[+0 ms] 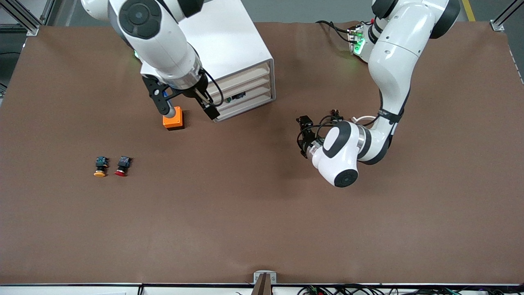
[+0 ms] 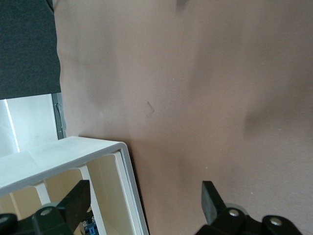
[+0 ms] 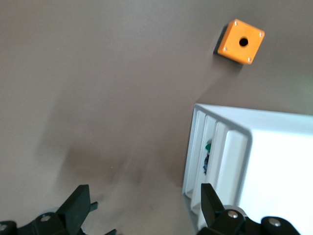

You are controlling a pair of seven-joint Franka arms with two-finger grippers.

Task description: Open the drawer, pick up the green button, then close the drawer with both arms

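My right gripper hangs with its two black fingers spread wide apart, holding nothing, over the brown table just in front of the white boxy cabinet. One finger hangs over the orange square box with a round hole in its top, which sits on the table beside the cabinet's front corner, toward the right arm's end. The other finger hangs before the stack of cream slat fronts.

The third cream-white tray drawer sits flush with the other slats, pushed in. In the gap at that level a dark blue-black shape with a touch of green shows: the small green-capped push-button, inside the cabinet. My right wrist view catches the same green and blue glimpse between the slats.

My left gripper hovers low over bare table, well apart from the cabinet, toward the left arm's end, pointing at the cabinet's front. Its fingers are apart too, with nothing between them; one fingertip shows against the brown surface.

Nearer the front camera, toward the right arm's end, the yellow-capped push-button and the red-capped push-button lie side by side on the table.
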